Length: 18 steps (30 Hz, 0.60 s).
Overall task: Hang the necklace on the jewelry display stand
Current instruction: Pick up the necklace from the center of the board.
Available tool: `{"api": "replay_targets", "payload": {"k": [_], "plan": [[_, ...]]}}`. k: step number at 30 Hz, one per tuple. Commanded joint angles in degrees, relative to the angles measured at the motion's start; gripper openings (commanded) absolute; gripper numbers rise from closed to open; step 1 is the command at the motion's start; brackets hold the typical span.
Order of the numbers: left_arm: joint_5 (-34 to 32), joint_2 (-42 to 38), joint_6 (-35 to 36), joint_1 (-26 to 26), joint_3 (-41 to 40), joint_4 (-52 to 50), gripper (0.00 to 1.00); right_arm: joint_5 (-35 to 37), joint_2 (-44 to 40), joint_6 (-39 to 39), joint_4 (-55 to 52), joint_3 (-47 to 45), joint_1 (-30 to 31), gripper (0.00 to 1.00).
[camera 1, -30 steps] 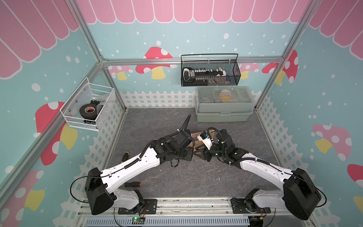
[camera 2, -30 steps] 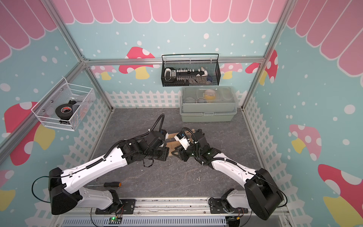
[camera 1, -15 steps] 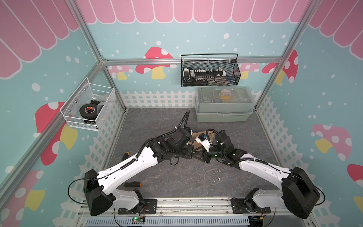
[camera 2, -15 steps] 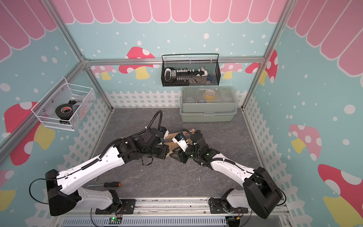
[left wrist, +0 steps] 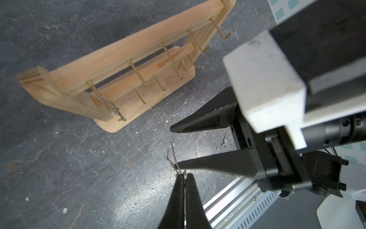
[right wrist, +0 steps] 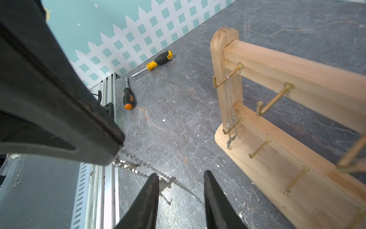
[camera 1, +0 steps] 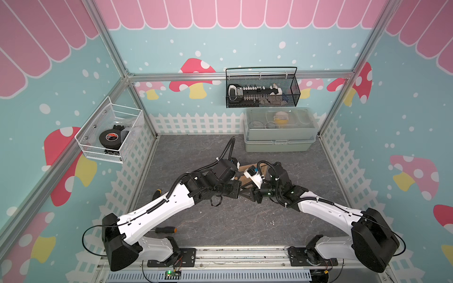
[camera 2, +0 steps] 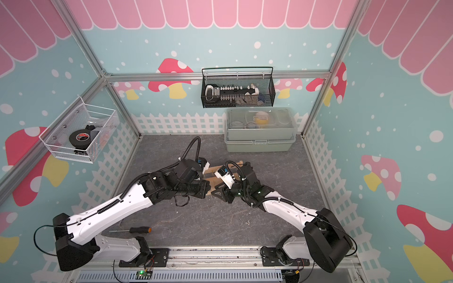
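Observation:
The necklace [right wrist: 126,165] is a thin silver chain. My left gripper [left wrist: 184,174] is shut on it, pinching it at the very fingertips well above the floor. The loose chain [left wrist: 171,152] hangs from there in the air. My right gripper [right wrist: 181,176] is open, its fingers either side of the chain and almost tip to tip with the left gripper. The light wooden jewelry display stand [right wrist: 277,95] stands just behind, largely covered by both wrists in a top view [camera 1: 245,169]. Another silver chain [right wrist: 229,103] hangs from its end hook.
A grey-green lidded box [camera 1: 279,137] sits at the back right, with a black mesh basket [camera 1: 262,90] on the wall above it. A white wire basket [camera 1: 110,137] with tape hangs on the left wall. Two screwdrivers [right wrist: 158,60] [right wrist: 127,99] lie near the front left.
Both wrists have shifted only slightly in front of the stand. The left gripper has kept its pinch on the chain and the right gripper has stayed open.

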Motion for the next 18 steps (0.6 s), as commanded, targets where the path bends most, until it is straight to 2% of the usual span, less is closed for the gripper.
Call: {"api": "replay_targets", "payload": {"k": [1,7,13,18], "plan": [[-0.36,-1.26,0.75,0.32,1.74,-1.33,0.01,-2.27,0.71,-1.79,1.8,-0.46,0.67,0.38],[-1.61,-0.76,1.09,0.44,2.5,-1.47,0.01,-5.62,0.36,-3.2,1.82,-1.12,1.63,0.41],[-1.61,-0.32,1.19,0.73,2.97,-1.52,0.01,-4.29,-1.74,-4.78,-0.1,-1.75,1.62,0.43],[-0.3,-0.12,1.27,0.71,4.33,-1.51,0.01,-3.3,-0.14,-4.44,1.21,-1.42,1.66,0.44]]}}
